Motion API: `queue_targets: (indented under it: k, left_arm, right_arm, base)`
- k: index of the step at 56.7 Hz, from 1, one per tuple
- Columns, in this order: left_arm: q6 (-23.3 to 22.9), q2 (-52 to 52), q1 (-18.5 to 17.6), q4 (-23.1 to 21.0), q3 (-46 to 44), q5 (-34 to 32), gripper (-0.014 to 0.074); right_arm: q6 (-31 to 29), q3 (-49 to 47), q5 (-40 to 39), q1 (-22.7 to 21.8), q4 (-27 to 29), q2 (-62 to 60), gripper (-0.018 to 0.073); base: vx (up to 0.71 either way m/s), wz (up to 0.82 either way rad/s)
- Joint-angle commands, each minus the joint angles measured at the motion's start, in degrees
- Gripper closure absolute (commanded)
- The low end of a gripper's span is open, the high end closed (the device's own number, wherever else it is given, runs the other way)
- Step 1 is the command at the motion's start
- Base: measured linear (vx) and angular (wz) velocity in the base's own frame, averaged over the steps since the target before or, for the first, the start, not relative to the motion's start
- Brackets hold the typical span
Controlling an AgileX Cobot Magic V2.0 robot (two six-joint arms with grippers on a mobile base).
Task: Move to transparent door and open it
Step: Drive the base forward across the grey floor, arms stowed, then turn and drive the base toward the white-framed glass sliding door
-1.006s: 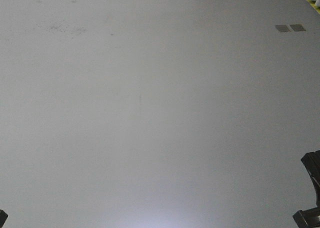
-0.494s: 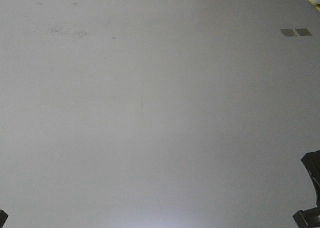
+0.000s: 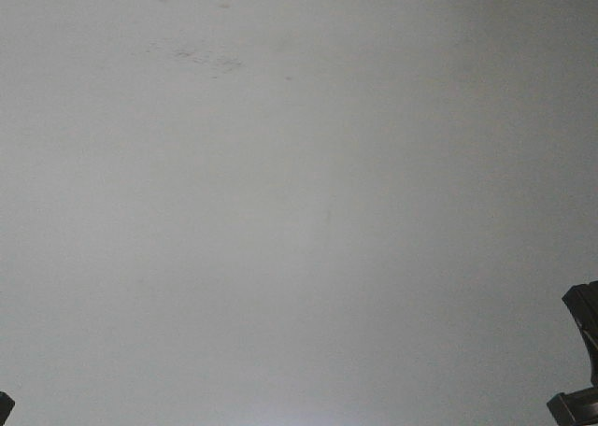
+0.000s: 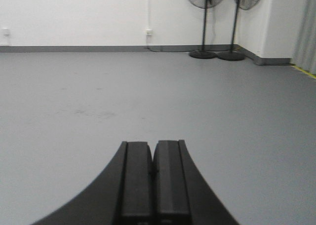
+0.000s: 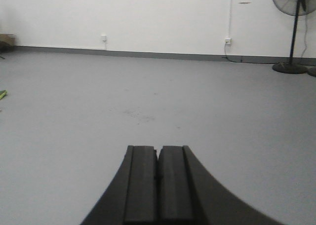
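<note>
The transparent door is out of view in every frame. My left gripper (image 4: pixel 152 145) points low over bare grey floor, its two black fingers pressed together with nothing between them. My right gripper (image 5: pixel 158 149) is shut the same way and holds nothing. In the front view only grey floor shows, with a dark part of the right arm (image 3: pixel 581 361) at the lower right edge and a sliver of the left arm (image 3: pixel 4 407) at the lower left corner.
A white wall with a grey skirting (image 4: pixel 74 49) runs across the far side. Two black pedestal fans (image 4: pixel 203 22) (image 4: pixel 232 27) stand by the wall corner at right; one fan (image 5: pixel 292 32) shows in the right wrist view. Speckled scuffs (image 3: pixel 201 57) mark the floor.
The floor scuffs have slid right and down in the front view, and the two grey floor patches and yellow edge at top right have left the frame. Both arms keep their pose.
</note>
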Motion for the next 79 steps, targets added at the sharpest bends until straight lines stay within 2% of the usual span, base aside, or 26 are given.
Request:
queue_targets:
  k: [1,28,79]
  left_arm:
    - [-0.23,-0.86,-0.37,-0.37,0.43,-5.13,0.0596]
    - [-0.23,-0.86,-0.37,-0.37,0.43,-5.13,0.0596]
    - [-0.23,-0.86,-0.37,-0.37,0.43,-5.13,0.0596]
  right_arm:
    - [-0.41,0.27,-5.03,-0.12,-0.26,-0.68,0.0561]
    - [-0.41,0.27,-5.03,-0.12,-0.26,-0.68,0.0561]
    - [-0.41,0.27,-5.03,-0.12,-0.26,-0.68,0.0561]
  base:
    - [0.23,0.45]
    - [0.28,0.33]
    - [0.43,0.12]
